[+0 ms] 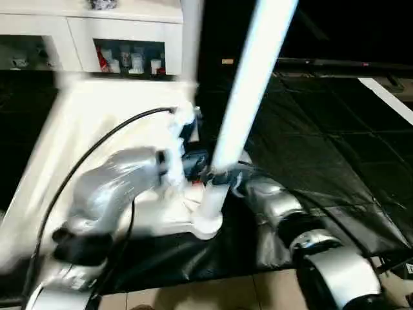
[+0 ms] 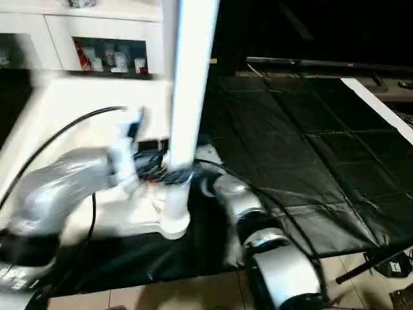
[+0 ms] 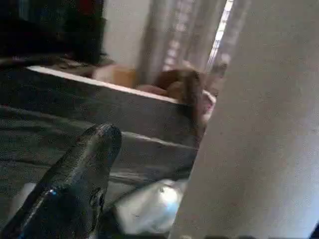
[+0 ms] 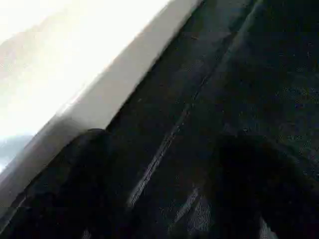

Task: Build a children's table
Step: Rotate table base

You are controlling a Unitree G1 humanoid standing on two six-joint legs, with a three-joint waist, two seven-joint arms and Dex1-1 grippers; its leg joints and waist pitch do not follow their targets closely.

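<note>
Leg (image 1: 248, 84) stands upright at the near corner of the table top (image 1: 97, 123), its foot end in the corner lobe right at the top's near edge; you see it rise past the upper frame border, tilted a bit. Top lies flat on the black mat (image 1: 322, 142), and its far edge is near the white cabinet (image 1: 122, 39) w/ glass doors.

Left gripper (image 1: 193, 169) is just beside the lower part of the leg, fingers on its right; in the left wrist view one black finger (image 3: 75, 184) is apart from the white leg surface (image 3: 269, 149), so jaws are spread wide and grasp nothing you can see. Right gripper (image 4: 164, 199) is behind the leg, fingers wide apart over the mat, nothing between them.

Open room: right of the leg the mat is free up to a white strip (image 1: 387, 97) at its far right. Pale tile floor (image 1: 213, 294) starts at the mat's near edge.
</note>
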